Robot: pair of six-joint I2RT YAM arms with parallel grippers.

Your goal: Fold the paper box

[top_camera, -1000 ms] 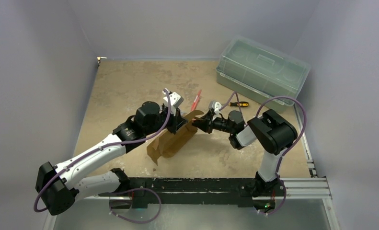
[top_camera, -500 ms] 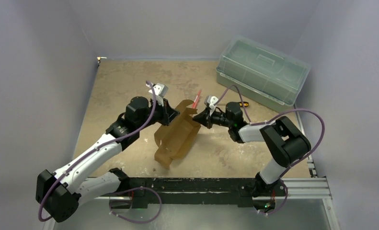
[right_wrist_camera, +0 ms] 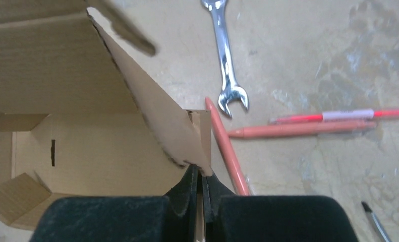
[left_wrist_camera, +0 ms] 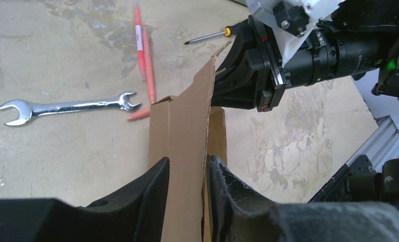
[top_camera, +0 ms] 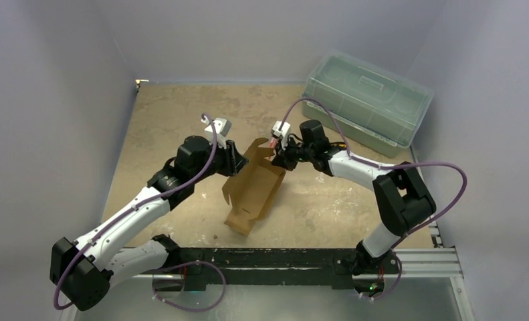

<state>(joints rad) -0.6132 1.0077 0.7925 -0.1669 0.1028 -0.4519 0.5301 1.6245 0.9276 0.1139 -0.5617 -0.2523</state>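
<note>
1. This is a robotics lab test cell. A white-and-black left arm (top_camera: 134,210) and right arm (top_camera: 365,170) are bolted to an aluminium rail (top_camera: 422,261) at the table's near edge.
2. Plain grey walls (top_camera: 54,100) box in the worn, stained tabletop (top_camera: 161,114), as in a recording booth.
3. A small white camera module (top_camera: 220,126) sits on the left arm's wrist.
4. Handling props lie on the tabletop: a paper box (top_camera: 251,190), a wrench (left_wrist_camera: 66,107), a screwdriver (left_wrist_camera: 207,36), red pens (left_wrist_camera: 138,40) and a translucent lidded plastic bin (top_camera: 365,100).
</note>
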